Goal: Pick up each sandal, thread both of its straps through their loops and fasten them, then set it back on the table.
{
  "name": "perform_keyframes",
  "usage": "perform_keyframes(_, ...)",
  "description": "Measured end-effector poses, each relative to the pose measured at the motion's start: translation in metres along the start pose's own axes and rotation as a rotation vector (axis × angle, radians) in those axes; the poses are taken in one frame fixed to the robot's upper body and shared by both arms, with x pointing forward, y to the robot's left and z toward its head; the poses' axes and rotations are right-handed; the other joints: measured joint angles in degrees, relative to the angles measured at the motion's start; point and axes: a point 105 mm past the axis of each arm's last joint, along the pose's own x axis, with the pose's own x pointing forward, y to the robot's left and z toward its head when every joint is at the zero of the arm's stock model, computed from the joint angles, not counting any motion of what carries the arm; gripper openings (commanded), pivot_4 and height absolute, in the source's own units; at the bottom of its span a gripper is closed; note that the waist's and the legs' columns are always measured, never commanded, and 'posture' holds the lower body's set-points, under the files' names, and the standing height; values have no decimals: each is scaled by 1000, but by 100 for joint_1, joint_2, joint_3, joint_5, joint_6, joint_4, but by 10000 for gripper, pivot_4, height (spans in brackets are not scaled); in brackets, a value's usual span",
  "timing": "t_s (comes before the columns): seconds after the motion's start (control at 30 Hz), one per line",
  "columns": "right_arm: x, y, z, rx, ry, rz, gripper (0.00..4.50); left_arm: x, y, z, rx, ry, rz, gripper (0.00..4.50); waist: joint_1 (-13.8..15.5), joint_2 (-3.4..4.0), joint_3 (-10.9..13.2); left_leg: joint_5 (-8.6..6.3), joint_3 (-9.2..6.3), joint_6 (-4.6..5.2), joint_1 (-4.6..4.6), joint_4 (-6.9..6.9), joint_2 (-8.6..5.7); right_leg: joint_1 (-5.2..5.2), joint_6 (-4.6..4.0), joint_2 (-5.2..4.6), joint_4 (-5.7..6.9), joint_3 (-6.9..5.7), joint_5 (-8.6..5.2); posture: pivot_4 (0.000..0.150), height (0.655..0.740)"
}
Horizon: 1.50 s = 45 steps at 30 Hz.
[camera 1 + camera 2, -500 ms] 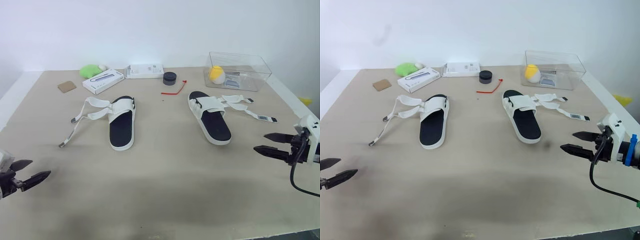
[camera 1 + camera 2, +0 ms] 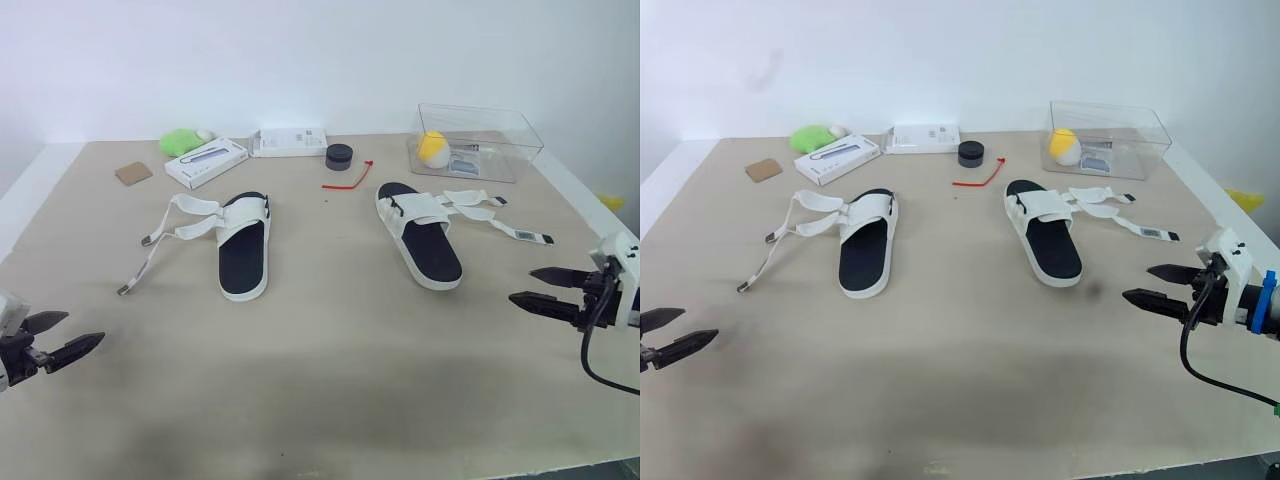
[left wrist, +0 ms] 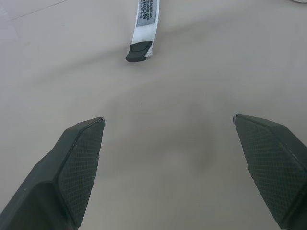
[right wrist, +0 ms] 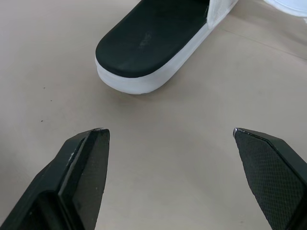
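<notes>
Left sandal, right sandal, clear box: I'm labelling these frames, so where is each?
left sandal (image 2: 243, 262): left eye view, on its black footbed.
right sandal (image 2: 432, 250): left eye view, on its black footbed.
clear box (image 2: 512, 160): left eye view, on its front wall.

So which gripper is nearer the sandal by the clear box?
Right. The right gripper hovers near that sandal's heel; the left gripper is far off, beyond the other sandal.
</notes>
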Motion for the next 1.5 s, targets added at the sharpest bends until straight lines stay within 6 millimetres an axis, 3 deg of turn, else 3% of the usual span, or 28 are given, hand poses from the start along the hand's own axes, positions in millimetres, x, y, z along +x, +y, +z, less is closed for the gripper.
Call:
perform_keyframes(0.43,-3,-5,-4,12,-8,-21,44391,0,1,0,-3,2,6,44542,1,0,0,0,0,0,0,0,-1,1,3,-1,0,1,-2,1500,7400)
perform_keyframes(0.53,-3,-7,-2,10,-23,-33,44391,5,0,9,-6,-33,9,44542,1,0,0,0,0,0,0,2,-1,2,7,-1,1,1,0,1500,7400)
perform_keyframes(0.63,2,-13,18,-41,-99,-88,44391,33,-25,51,-23,-189,-96,44542,25,-4,4,5,-4,-1,-2,13,-3,8,34,-1,4,2,10,1500,7400)
perform_keyframes(0.7,15,-12,46,-164,-154,-137,44391,57,-59,97,-10,-329,-239,44542,42,-6,9,22,-2,-6,-5,25,-6,16,74,-1,5,5,37,1500,7400)
perform_keyframes(0.77,29,-6,72,-294,-199,-181,44391,75,-96,126,22,-396,-379,44542,16,-6,8,26,0,-7,-2,26,-12,22,83,0,2,18,46,1500,7400)
perform_keyframes(0.9,44,0,87,-456,-197,-270,44391,100,-136,141,-6,-417,-522,44542,-22,-7,9,23,5,-8,-7,25,-17,14,59,26,1,46,58,1500,7400)
perform_keyframes(1.13,85,3,73,-1007,58,-390,44391,141,-219,165,38,-448,-784,44542,3,-7,9,23,4,-9,-31,29,-28,-6,57,26,2,48,55,1500,7400)
perform_keyframes(1.3,109,-10,87,-1122,78,-492,44391,180,-249,184,95,-481,-770,44542,-21,-10,12,25,4,-8,-39,50,-24,-9,53,35,0,52,71,1500,7400)
perform_keyframes(1.5,138,-9,87,-1143,74,-471,44391,184,-255,197,100,-525,-761,44542,-28,-8,12,25,-1,-7,-42,48,-19,-11,50,39,0,51,69,1500,7400)
